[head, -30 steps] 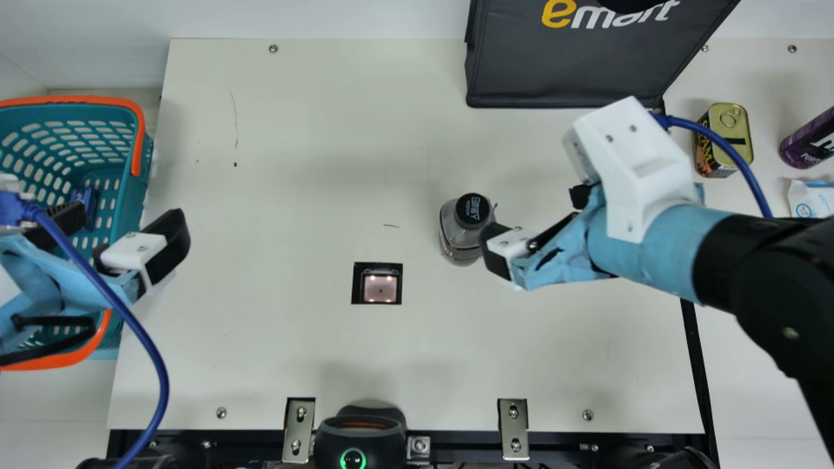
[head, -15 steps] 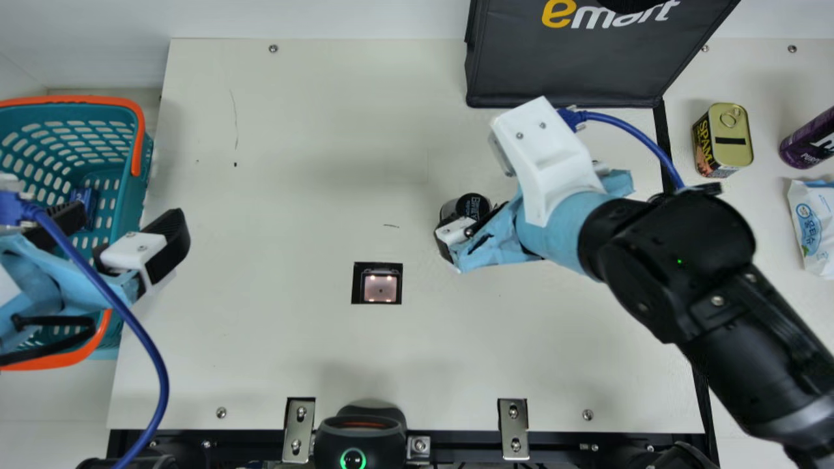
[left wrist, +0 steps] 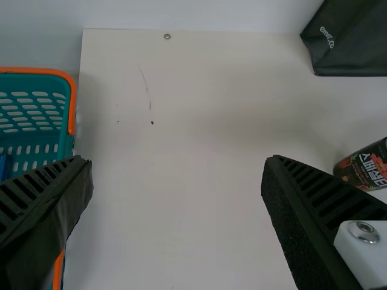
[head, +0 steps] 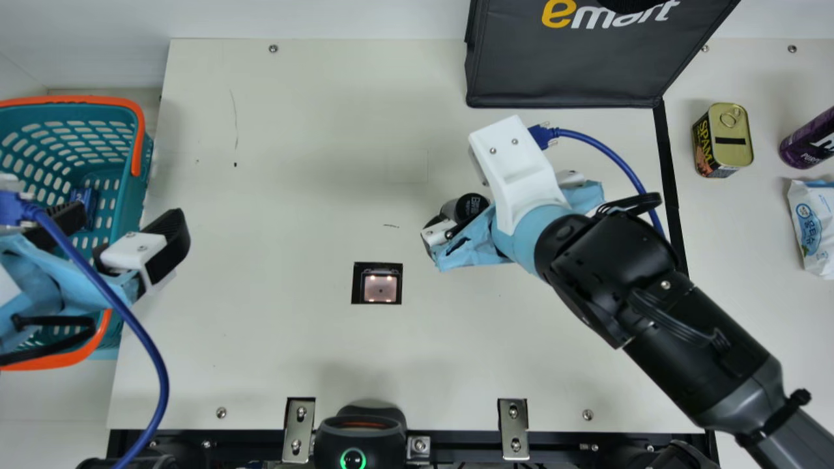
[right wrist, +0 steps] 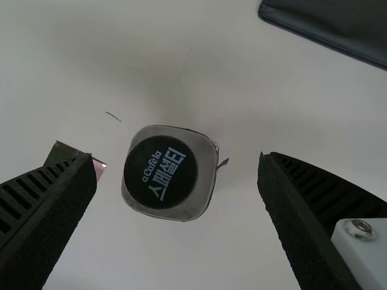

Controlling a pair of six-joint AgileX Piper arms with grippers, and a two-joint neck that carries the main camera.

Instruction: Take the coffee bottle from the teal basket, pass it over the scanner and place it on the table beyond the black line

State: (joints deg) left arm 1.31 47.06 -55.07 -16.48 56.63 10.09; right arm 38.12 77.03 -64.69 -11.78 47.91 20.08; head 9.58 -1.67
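While main view half-hides coffee bottle [head: 470, 206], right wrist view shows right pincer [head: 440, 233] open around it; left pincer [head: 129, 218] open.

A black bag [head: 560, 68] is left of the tin [head: 720, 140]. A purple bottle [head: 808, 143] and white packet [head: 814, 228] are right of it.

Right gripper [head: 464, 225] swings in around coffee bottle [head: 470, 206]

From just beside the bottle, it moves toward the main view's left, bringing a finger to either side. The blue cable [head: 609, 151] and arm [head: 609, 270] uncover the can [head: 730, 140] and white packet [head: 819, 228].
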